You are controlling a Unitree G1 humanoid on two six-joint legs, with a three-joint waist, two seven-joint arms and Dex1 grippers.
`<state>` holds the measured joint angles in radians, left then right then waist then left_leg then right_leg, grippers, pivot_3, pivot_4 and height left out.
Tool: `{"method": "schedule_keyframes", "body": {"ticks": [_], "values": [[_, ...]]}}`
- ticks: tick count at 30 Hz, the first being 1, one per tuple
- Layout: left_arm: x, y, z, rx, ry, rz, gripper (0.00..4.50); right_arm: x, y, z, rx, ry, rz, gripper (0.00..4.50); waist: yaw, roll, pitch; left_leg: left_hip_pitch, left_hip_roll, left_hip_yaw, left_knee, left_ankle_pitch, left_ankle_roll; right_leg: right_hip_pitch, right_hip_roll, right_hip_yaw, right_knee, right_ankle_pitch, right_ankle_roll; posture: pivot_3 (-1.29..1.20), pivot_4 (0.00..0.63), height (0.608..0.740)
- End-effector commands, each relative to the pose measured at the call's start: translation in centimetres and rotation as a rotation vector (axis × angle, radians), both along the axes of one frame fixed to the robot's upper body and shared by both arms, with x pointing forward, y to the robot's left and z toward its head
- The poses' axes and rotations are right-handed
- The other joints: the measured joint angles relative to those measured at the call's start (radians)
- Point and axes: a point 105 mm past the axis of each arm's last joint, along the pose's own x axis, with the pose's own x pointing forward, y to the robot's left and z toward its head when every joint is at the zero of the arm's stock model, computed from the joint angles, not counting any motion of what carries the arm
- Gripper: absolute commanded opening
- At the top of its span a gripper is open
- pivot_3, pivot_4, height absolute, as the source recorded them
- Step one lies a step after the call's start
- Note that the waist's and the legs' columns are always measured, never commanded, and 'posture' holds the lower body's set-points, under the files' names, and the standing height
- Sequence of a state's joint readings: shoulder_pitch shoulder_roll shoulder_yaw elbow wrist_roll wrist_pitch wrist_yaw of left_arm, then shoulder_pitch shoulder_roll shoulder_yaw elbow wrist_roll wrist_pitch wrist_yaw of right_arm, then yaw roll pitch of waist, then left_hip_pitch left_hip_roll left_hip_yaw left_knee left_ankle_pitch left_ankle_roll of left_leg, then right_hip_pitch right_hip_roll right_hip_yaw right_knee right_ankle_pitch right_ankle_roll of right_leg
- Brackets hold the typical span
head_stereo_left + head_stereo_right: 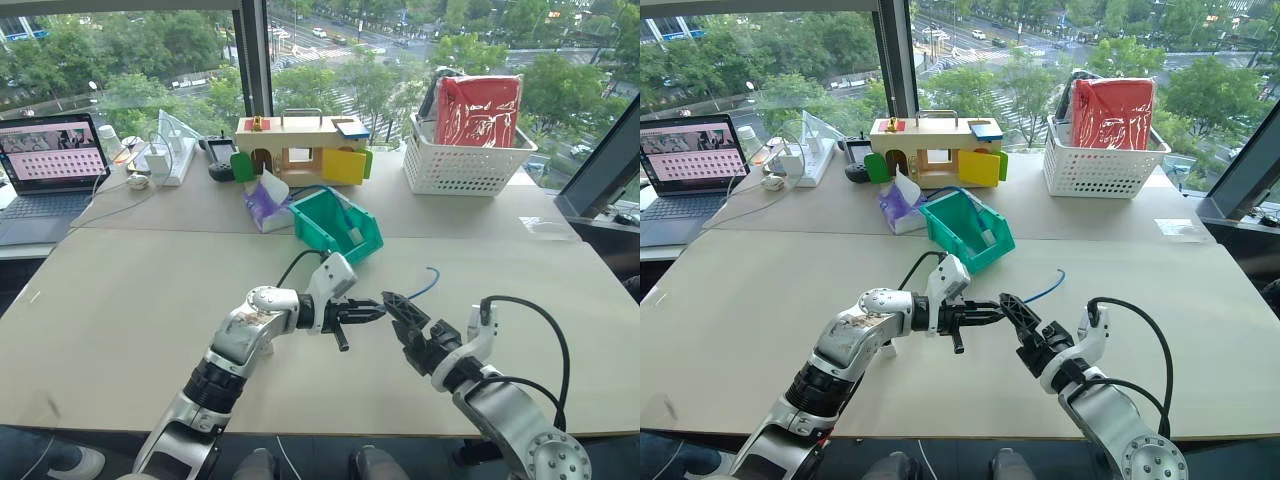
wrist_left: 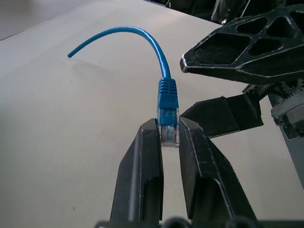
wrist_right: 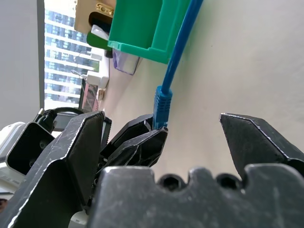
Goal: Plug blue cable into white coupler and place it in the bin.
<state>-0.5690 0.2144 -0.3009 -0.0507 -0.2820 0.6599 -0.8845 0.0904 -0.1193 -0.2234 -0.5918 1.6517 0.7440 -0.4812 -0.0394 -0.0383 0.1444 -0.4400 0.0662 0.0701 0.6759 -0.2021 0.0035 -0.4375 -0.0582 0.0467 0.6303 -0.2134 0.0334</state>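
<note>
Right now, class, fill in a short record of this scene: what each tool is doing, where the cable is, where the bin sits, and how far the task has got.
left tool: shut on the blue cable, pinching its plug
right tool: open, facing the plug, close by
cable tail: curves away above the table
bin: beyond both tools, near the wooden toy house
white coupler: not identifiable
task stage: cable not yet plugged in or binned

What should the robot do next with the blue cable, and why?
Probably close the open right claw on the blue cable just behind its plug. The left claw pinches the plug itself, leaving no free tip for a socket, and the right one is alongside.
</note>
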Motion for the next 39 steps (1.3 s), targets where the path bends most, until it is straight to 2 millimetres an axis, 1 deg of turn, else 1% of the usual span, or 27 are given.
{"method": "schedule_keyframes", "body": {"ticks": [1, 6, 9, 17, 18, 19, 20, 23, 25, 29, 30, 32, 34, 35, 38, 39], "values": [[-0.7, -0.6, 0.9, -0.026, -0.023, -0.036, 0.14, -0.2, 0.4, 1.8, 0.006, -0.082, 0.011, 4.5, 0.0, 0.0, 0.0, 0.0, 0.0, 0.0, 0.0, 0.0, 0.0, 0.0, 0.0, 0.0, 0.0, 0.0, 0.0, 0.0, 0.15, 0.732], [-0.7, -0.6, 0.9, -0.025, -0.021, -0.038, 0.14, 0.0, 0.1, 1.9, 0.006, -0.092, -0.01, 4.5, 0.002, 0.0, 0.0, 0.0, 0.0, 0.0, 0.0, 0.0, 0.0, 0.0, 0.0, 0.0, 0.0, 0.0, 0.0, 0.0, 0.15, 0.732], [-0.7, -0.6, 0.9, -0.025, -0.019, -0.038, 0.09, 0.1, 0.0, 2.0, 0.002, -0.098, -0.018, 3.77, 0.003, 0.0, 0.0, 0.0, 0.0, 0.0, 0.0, 0.0, 0.0, 0.0, 0.0, 0.0, 0.0, 0.0, 0.0, 0.0, 0.15, 0.732], [-0.7, -0.6, 0.9, -0.028, -0.017, -0.038, 0.09, -0.1, 0.2, 2.0, 0.003, -0.108, -0.009, 1.07, 0.004, 0.0, 0.0, 0.0, 0.0, 0.0, 0.0, 0.0, 0.0, 0.0, 0.0, 0.0, 0.0, 0.0, -0.001, 0.0, 0.15, 0.732], [-0.7, -0.6, 0.9, -0.028, -0.017, -0.038, 0.09, -0.1, 0.2, 2.0, 0.002, -0.108, -0.008, 0.66, 0.004, 0.0, 0.0, 0.0, 0.0, 0.0, 0.0, 0.0, 0.0, 0.0, 0.0, 0.0, 0.0, 0.0, -0.001, 0.0, 0.15, 0.732], [-0.7, -0.6, 0.9, -0.029, -0.018, -0.037, 0.09, -0.1, 0.2, 2.0, 0.003, -0.107, -0.009, 0.4, 0.004, 0.0, 0.0, 0.0, 0.0, 0.0, 0.0, 0.0, 0.0, 0.0, 0.0, 0.0, 0.0, 0.0, -0.001, 0.0, 0.15, 0.732], [-0.7, -0.6, 0.9, -0.029, -0.017, -0.038, 0.09, -0.1, 0.1, 2.0, 0.003, -0.108, -0.013, 0.04, 0.005, 0.0, 0.0, 0.0, 0.0, 0.0, 0.0, 0.0, 0.0, 0.0, 0.0, 0.0, 0.0, 0.0, -0.001, 0.0, 0.15, 0.732], [0.0, -0.3, 1.1, -0.03, -0.035, 0.019, 0.09, -0.1, -0.1, 2.1, 0.004, -0.115, -0.024, 0.04, 0.006, 0.0, 0.0, 0.0, 0.0, 0.0, 0.0, 0.0, 0.0, 0.0, 0.0, 0.0, 0.0, 0.0, -0.001, 0.0, 0.15, 0.732], [-0.4, -0.1, 1.1, -0.034, -0.018, -0.015, 1.08, -0.1, -0.3, 2.3, 0.008, -0.126, -0.037, 0.0, 0.01, 0.0, 0.0, 0.0, 0.0, 0.0, 0.0, 0.0, 0.0, 0.0, 0.0, 0.0, 0.0, 0.0, -0.001, 0.0, 0.15, 0.732], [0.2, 1.0, 1.6, -0.033, -0.019, 0.001, 2.44, 0.0, -1.0, 2.8, 0.014, -0.165, -0.074, 0.0, 0.01, 0.0, 0.0, 0.0, 0.0, 0.0, 0.0, 0.0, 0.0, 0.0, 0.0, 0.0, 0.0, 0.0, -0.001, 0.0, 0.15, 0.732], [0.5, 1.4, 1.8, -0.031, -0.029, 0.014, 2.88, 0.1, -1.2, 3.0, 0.013, -0.177, -0.08, 0.0, 0.01, 0.0, 0.0, 0.0, 0.0, 0.0, 0.0, 0.0, 0.0, 0.0, 0.0, 0.0, 0.0, 0.0, -0.001, 0.0, 0.15, 0.732], [1.4, 3.3, 2.6, -0.038, -0.047, 0.058, 3.45, 0.4, -1.9, 3.7, 0.006, -0.21, -0.099, 0.0, 0.011, 0.0, 0.0, 0.0, 0.0, 0.0, 0.0, 0.0, 0.0, 0.0, 0.0, 0.0, 0.0, 0.0, -0.001, 0.0, 0.15, 0.732], [2.0, 5.1, 3.4, -0.046, -0.06, 0.087, 4.21, 0.8, -2.3, 4.3, 0.0, -0.236, -0.108, 0.0, 0.009, 0.0, 0.0, 0.0, 0.0, 0.0, 0.0, 0.0, 0.0, 0.0, 0.0, 0.0, 0.0, 0.0, -0.001, 0.0, 0.15, 0.732], [2.3, 6.1, 4.0, -0.057, -0.071, 0.112, 4.41, 1.0, -2.5, 4.6, -0.001, -0.245, -0.11, 0.0, 0.009, 0.0, 0.0, 0.0, 0.0, 0.0, 0.0, 0.0, 0.0, 0.0, 0.0, 0.0, 0.0, 0.0, -0.001, 0.0, 0.15, 0.732], [3.2, 8.7, 5.5, -0.1, -0.096, 0.191, 4.41, 1.8, -3.1, 5.1, -0.004, -0.259, -0.113, 0.0, 0.011, 0.0, 0.0, 0.0, 0.0, 0.0, 0.0, 0.0, 0.0, 0.0, 0.0, -0.001, 0.0, 0.0, -0.001, 0.0, 0.15, 0.732], [3.5, 9.9, 6.2, -0.124, -0.104, 0.222, 4.41, 2.1, -3.1, 5.2, -0.018, -0.266, -0.101, 0.0, 0.013, 0.0, 0.0, 0.0, 0.0, 0.0, 0.0, 0.0, 0.0, 0.0, 0.0, -0.001, 0.0, 0.0, -0.001, 0.0, 0.15, 0.732]]}}
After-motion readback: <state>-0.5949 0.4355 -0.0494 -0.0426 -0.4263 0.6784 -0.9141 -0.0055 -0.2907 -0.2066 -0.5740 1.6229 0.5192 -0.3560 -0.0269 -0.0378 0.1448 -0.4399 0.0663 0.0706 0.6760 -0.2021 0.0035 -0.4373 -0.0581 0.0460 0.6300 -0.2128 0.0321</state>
